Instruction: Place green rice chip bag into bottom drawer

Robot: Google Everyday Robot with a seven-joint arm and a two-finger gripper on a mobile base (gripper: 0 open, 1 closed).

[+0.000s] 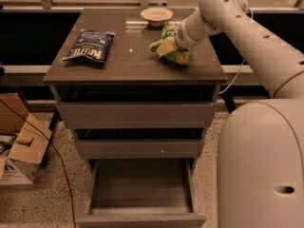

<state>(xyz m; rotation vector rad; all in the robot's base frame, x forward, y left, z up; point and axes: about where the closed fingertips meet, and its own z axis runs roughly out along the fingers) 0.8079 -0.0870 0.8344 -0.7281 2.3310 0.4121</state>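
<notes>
The green rice chip bag is resting on the desk. The arm is angling down onto it, with the pincer contacting the bag; its opening cannot be determined.

The dark blue chip bag on the table carries the brand "KETTLE" in white capitals along its near edge. The smaller lines on it cannot be read. The green rice chip bag, where the end effector sits, shows no legible lettering.
</notes>
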